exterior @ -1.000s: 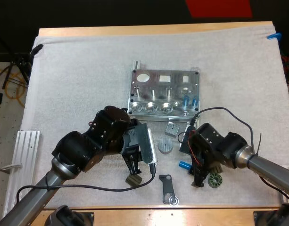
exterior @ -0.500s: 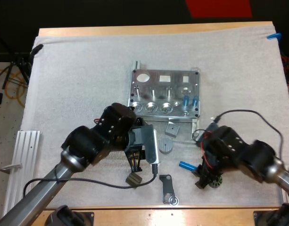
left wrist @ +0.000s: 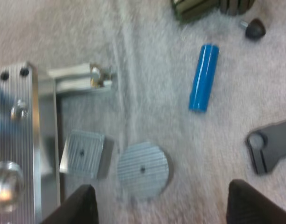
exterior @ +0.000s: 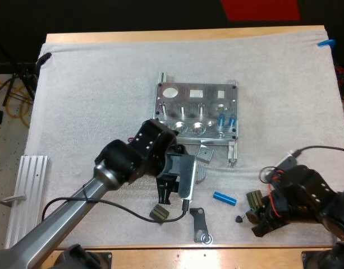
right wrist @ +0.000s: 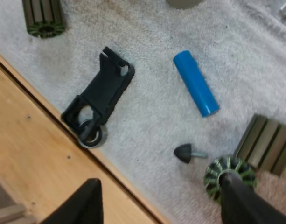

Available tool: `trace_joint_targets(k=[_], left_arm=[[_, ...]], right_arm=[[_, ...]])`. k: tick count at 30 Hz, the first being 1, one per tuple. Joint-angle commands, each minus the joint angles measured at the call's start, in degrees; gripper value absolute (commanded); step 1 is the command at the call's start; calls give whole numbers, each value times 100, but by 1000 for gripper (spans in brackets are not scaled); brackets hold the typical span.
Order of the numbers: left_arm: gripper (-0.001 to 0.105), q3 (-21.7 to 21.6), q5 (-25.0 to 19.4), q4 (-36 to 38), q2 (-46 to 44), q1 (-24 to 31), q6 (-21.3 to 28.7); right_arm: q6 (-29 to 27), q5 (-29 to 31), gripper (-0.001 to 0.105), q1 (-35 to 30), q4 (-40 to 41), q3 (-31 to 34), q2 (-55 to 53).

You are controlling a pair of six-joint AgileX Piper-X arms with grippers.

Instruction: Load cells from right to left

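We saw one bright blue cell (exterior: 224,197) lying flat on the white mat (exterior: 93,101), on the near side of the metal fixture (exterior: 197,115), between our grippers. Our left gripper (left wrist: 160,196) hung wide open above a ribbed disc (left wrist: 143,169), holding nothing. Our right gripper (right wrist: 160,186) was likewise spread and empty, over the mat's near edge and the wooden table (right wrist: 35,154).

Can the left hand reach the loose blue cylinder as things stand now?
Probably yes. The left hand is open, and the blue cylinder lies alone on bare mat nearby; the black bracket lies apart from it, not between them.
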Motion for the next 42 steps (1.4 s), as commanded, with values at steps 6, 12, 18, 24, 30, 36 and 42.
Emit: trace_joint_targets(k=[6, 12, 18, 24, 30, 36, 42], left_arm=[[58, -4, 165, -130, 441, -21, 580], [58, -4, 406, -482, 916, -208, 622], [58, -4, 406, -934, 1430, -568, 638], [58, -4, 406, -1286, 1895, -831, 638], [58, -4, 406, -1333, 2171, -1081, 638], [58, -4, 395, -1611, 2424, -1105, 611], [58, -4, 343, -1685, 2641, -1105, 612]], right_arm=[[416, -49, 55, 3, 89, -39, -560], [646, -49, 55, 3, 139, -39, -685], [625, -49, 55, 3, 137, -39, -685], [625, -49, 55, 3, 137, -39, -685], [625, -37, 55, 3, 137, -39, -685], [625, -37, 55, 3, 137, -39, -685], [625, -37, 55, 3, 137, -39, -685]])
